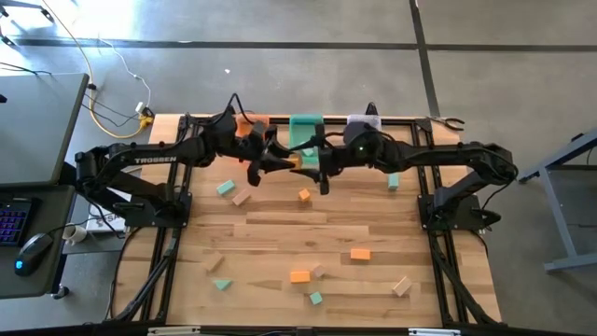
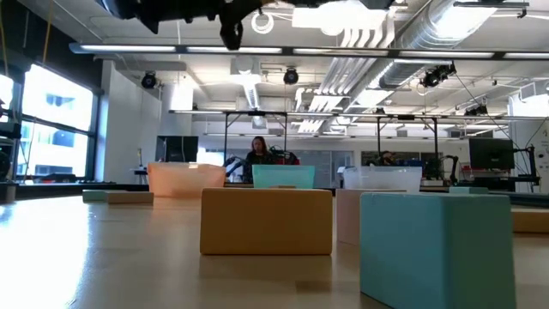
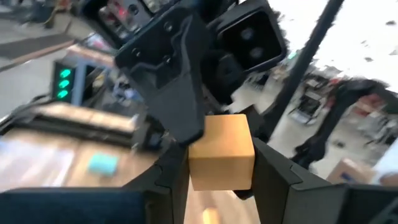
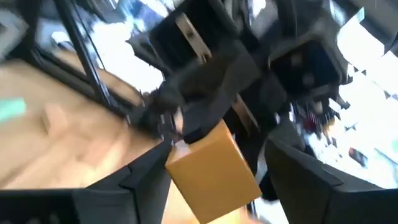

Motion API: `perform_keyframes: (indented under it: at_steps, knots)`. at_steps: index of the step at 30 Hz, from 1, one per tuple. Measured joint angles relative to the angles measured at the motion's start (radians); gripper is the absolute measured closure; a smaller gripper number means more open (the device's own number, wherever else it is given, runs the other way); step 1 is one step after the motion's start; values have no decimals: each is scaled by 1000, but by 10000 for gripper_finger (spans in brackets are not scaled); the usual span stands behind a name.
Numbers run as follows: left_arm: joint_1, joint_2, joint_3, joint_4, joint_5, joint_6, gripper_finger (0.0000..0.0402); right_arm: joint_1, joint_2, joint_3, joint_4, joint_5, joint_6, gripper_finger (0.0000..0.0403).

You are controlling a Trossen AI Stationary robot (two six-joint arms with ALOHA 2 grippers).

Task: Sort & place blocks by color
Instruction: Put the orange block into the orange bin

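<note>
An orange block (image 3: 221, 152) hangs high over the middle of the table, in front of the bins. My left gripper (image 3: 222, 186), reaching level from the table's left, is shut on it. My right gripper (image 4: 217, 180) comes from the table's right and stands open. Its fingers are on either side of the same block (image 4: 211, 168), with a gap showing at one finger. In the high view the two grippers meet at the block (image 1: 296, 161). Several more blocks in orange (image 1: 360, 253), teal (image 1: 225, 188) and wood (image 1: 402, 286) lie on the table. My left gripper pinches the orange block by two opposite faces (image 3: 196, 163) between its two fingers. The fingers come level from the table's left. The block is lifted well clear of the table and sits roughly upright in the hold.
An orange bin (image 1: 250, 124), a green bin (image 1: 305, 126) and a clear bin (image 1: 364, 121) stand in a row at the table's far edge. In the low view an orange block (image 2: 266, 221) and a teal block (image 2: 436, 245) lie close to the camera.
</note>
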Motion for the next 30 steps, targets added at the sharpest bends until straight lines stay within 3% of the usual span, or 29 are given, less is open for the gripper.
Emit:
perform_keyframes:
  at_steps: [4,10,18,24,27,30]
  knots:
    - [26,0,0,-101,-35,56,293,7,0,0,-95,121,7,160]
    - [50,1,-1,-262,-150,165,292,22,-5,0,-213,191,92,159]
    - [55,1,-1,-462,-581,361,291,22,-4,0,-445,239,281,158]
    - [59,1,-1,-545,-817,423,290,22,-4,0,-568,263,437,158]
    - [83,1,-1,-627,-898,430,290,22,-4,0,-659,260,523,158]
    - [123,5,-13,-660,-905,408,290,22,-4,0,-761,272,612,158]
